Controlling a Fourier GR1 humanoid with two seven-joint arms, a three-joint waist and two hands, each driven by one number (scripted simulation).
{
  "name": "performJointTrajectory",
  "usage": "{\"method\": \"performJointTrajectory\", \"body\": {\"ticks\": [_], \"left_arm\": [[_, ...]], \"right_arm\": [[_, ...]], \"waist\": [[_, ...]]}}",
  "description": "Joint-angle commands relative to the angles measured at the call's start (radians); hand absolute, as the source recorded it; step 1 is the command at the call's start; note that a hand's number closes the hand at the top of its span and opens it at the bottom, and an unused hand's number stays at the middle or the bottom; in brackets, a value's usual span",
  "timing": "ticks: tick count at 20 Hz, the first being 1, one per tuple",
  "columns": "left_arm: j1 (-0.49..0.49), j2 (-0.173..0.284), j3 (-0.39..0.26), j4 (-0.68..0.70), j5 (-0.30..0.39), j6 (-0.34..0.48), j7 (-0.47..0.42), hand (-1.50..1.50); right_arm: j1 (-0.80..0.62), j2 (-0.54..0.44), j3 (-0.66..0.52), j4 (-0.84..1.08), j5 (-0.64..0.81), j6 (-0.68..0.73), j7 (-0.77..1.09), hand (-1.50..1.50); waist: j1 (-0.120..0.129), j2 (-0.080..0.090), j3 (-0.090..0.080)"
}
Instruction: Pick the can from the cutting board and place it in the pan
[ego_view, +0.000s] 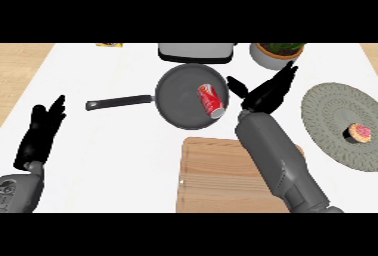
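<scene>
The can (211, 100) lies on its side inside the pan (176, 95), so the placing looks done. The right hand (267, 92) hovers beside it, fingers spread wide and holding nothing; the left hand (41, 131) rests open at the desk's (111, 150) edge.

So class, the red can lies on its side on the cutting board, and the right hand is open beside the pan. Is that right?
Not quite. The head view shows the can lying on its side in the pan, not on the cutting board. The right hand is open beside the pan, as stated.
</scene>
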Motion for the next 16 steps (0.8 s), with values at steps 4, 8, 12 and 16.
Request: {"method": "performJointTrajectory", "body": {"ticks": [4, 8, 12, 16], "left_arm": [[0.062, 0.024, 0.04, -0.026, 0.01, 0.009, 0.011, 0.0], [0.052, 0.037, 0.066, 0.011, 0.024, -0.002, 0.004, 0.0], [0.095, 0.02, 0.056, -0.007, 0.001, 0.027, -0.006, 0.0], [0.101, 0.009, 0.062, -0.039, 0.016, 0.028, 0.006, 0.0]], "right_arm": [[0.192, 0.005, 0.112, -0.198, 0.058, -0.137, 0.095, -1.5], [0.374, 0.006, 0.238, -0.358, 0.059, -0.135, 0.119, -1.5], [0.538, 0.006, 0.311, -0.539, 0.107, -0.109, 0.12, -1.5], [0.756, 0.006, 0.359, -0.747, 0.189, -0.052, 0.094, -1.5]], "waist": [[-0.064, -0.028, -0.002], [-0.094, -0.034, -0.003], [-0.106, -0.037, -0.004], [-0.123, -0.034, -0.004]]}}
